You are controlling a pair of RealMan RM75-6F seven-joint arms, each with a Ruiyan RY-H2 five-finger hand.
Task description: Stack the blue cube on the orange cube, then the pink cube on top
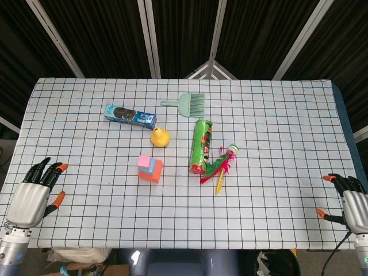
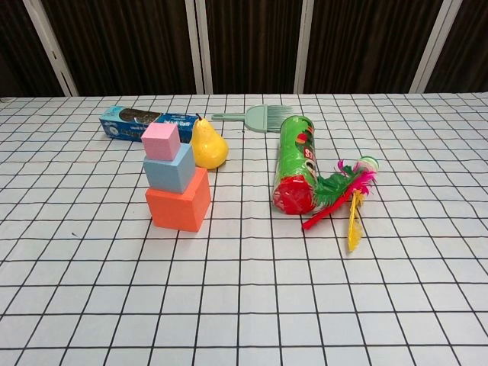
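Three cubes stand stacked left of the table's middle: the orange cube (image 2: 178, 207) at the bottom, the blue cube (image 2: 170, 169) on it, the pink cube (image 2: 161, 141) on top. From above the stack shows as pink cube (image 1: 144, 161) over blue cube (image 1: 153, 166) over orange cube (image 1: 153, 175). My left hand (image 1: 31, 198) hangs at the table's front left corner, fingers apart, holding nothing, far from the stack. My right hand (image 1: 347, 202) sits at the front right edge, fingers spread and empty. Neither hand shows in the chest view.
A yellow pear (image 2: 207, 145) stands just behind the stack. A blue cookie box (image 2: 146, 122) lies further back left, a green brush (image 2: 261, 117) at the back. A green can (image 2: 296, 162) lies on its side right of the stack, a feathered toy (image 2: 345, 191) beside it.
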